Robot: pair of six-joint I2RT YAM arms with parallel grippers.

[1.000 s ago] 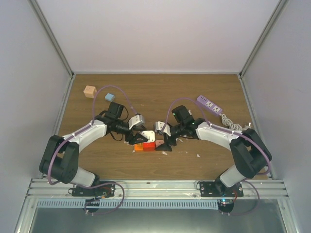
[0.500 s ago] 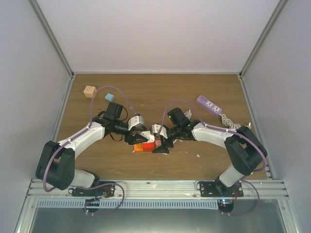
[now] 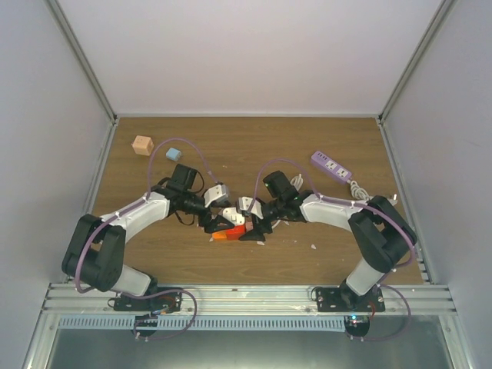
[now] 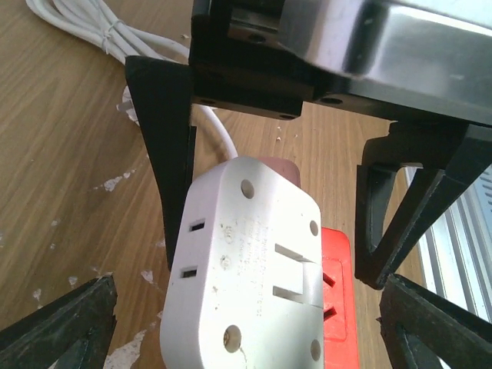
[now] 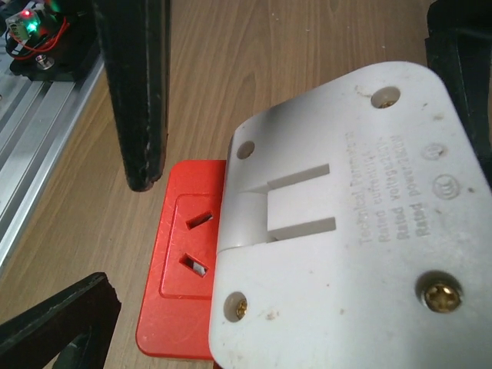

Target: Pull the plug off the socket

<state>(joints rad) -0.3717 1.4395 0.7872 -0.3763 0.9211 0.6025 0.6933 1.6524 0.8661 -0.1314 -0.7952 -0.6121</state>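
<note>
plug (image 4: 246, 269) on socket (image 4: 338, 301), power strip (image 3: 331, 165) behind right

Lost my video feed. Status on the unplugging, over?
Left gripper open, right gripper open, both straddling plug. Plug on socket, not gripped. Nothing in the way.

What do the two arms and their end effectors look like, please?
The left arm and right arm both have glossy white links between black joints, each with a looping purple cable. The left end effector and right end effector carry black, tapered fingers.
</note>
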